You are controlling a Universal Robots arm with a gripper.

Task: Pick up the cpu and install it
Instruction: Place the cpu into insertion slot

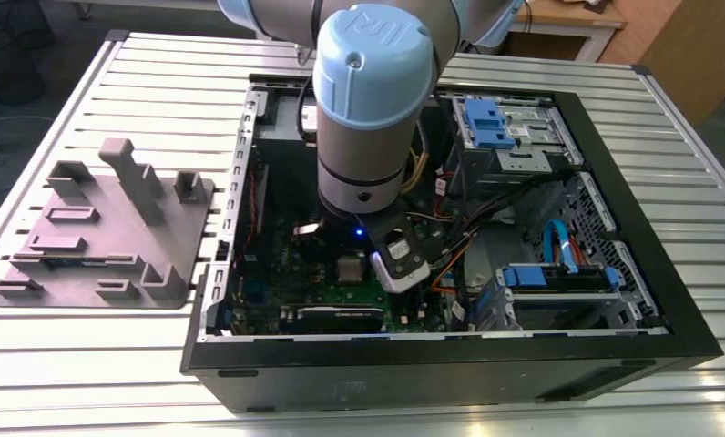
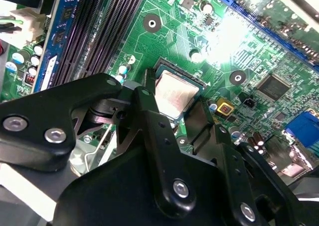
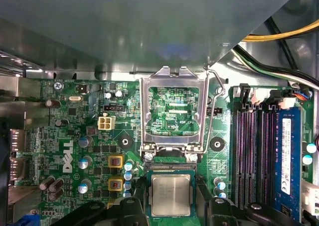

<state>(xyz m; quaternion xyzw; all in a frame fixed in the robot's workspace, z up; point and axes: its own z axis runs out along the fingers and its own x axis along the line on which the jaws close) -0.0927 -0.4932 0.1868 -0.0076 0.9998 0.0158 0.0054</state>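
The cpu [image 3: 171,194] is a small silvery square with a darker rim, lying flat in the socket of the green motherboard [image 3: 89,136]. It shows again in the second wrist view as cpu [image 2: 174,93] and in the exterior view as a small grey square [image 1: 352,268]. My gripper [image 3: 174,208] hovers right over it, its black fingers [image 3: 130,206] standing on either side of the chip and pressed against it, so the gripper is closed on it. The hinged silver socket frame [image 3: 174,111] is swung up, away from the socket.
The arm [image 1: 362,109] reaches down into the open black computer case [image 1: 654,346]. Memory slots [image 3: 249,156] and a blue memory stick [image 3: 289,156] run beside the socket. Cables [image 1: 460,214] and blue drive bays [image 1: 496,123] fill the case's far side. A grey holder tray [image 1: 101,228] lies on the slatted table.
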